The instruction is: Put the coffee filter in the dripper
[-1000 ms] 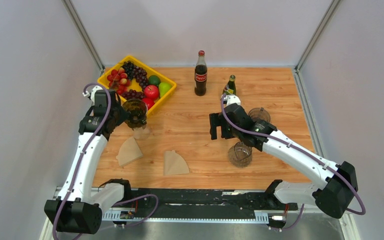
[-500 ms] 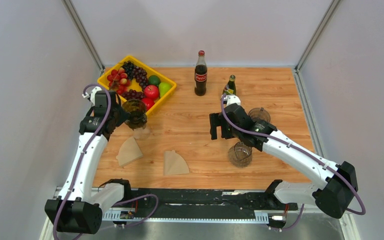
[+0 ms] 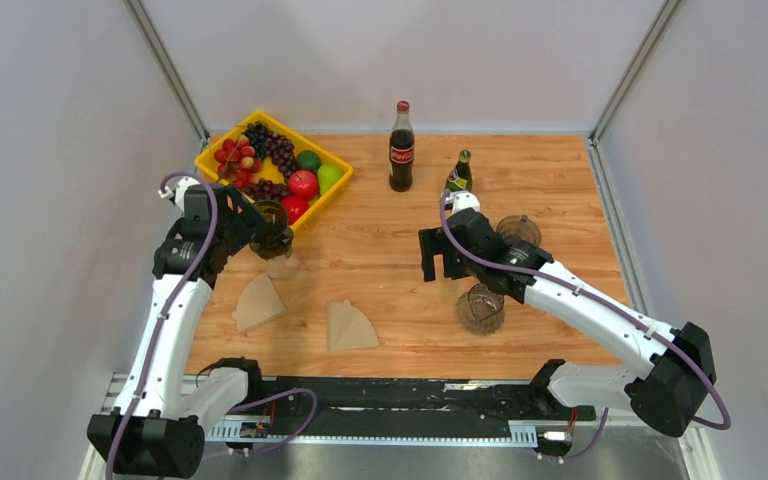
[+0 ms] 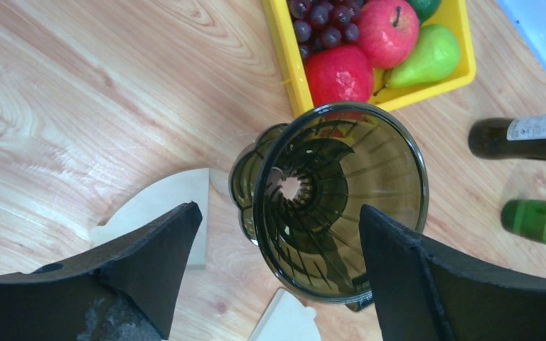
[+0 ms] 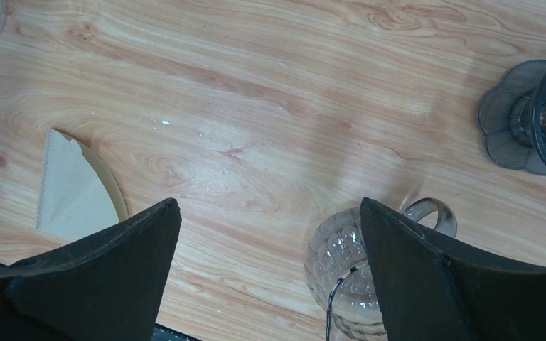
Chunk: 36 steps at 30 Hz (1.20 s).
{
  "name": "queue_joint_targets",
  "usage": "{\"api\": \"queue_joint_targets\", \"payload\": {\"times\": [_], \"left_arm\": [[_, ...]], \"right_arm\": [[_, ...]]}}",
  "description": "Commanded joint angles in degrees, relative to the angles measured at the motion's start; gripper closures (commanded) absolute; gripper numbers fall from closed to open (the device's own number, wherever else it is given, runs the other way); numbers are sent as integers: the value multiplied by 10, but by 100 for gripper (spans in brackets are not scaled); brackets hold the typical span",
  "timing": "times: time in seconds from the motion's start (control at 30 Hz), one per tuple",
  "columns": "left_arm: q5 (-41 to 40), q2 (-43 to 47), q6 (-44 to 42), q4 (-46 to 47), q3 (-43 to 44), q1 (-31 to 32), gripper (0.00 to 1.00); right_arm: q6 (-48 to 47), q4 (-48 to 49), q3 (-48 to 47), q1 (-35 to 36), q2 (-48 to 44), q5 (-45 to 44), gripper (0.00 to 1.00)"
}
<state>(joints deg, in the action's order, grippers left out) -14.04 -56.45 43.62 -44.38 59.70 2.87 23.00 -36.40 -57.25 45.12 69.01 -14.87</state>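
Wood-grain tabletop (image 3: pixel 550 170), pale grey walls (image 3: pixel 380 50), left tool (image 4: pixel 279 212) spread around smoky dripper (image 4: pixel 341 177), right tool (image 5: pixel 270 206) spread

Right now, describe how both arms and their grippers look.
Both the left arm and right arm have white tubular links with black joints and bases; a purple cable loops along each. The left gripper and right gripper carry two broad, matte black, wedge-shaped fingers each.
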Motion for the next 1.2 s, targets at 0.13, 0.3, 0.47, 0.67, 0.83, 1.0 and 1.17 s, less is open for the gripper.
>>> {"api": "queue_joint_targets", "payload": {"times": [0.13, 0.3, 0.47, 0.67, 0.83, 1.0, 1.17], "left_arm": [[32, 60, -34, -4, 29, -5, 0], [99, 104, -47, -18, 5, -5, 0], [175, 144, -55, -31, -47, -5, 0], [222, 188, -67, -75, -90, -5, 0], [238, 236, -82, -106, -113, -5, 0], [275, 257, -79, -111, -153, -5, 0], [321, 258, -54, -63, -205, -4, 0]], "right_arm": [[-10, 19, -2, 0, -15, 7, 0], [-8, 32, -1, -1, -14, 30, 0], [3, 58, 6, -1, -10, 72, 0], [26, 114, 25, -1, 12, 174, 0], [43, 157, 39, 0, 52, 252, 0], [66, 225, 63, -1, 98, 337, 0], [84, 287, 73, 0, 159, 427, 2]]}}
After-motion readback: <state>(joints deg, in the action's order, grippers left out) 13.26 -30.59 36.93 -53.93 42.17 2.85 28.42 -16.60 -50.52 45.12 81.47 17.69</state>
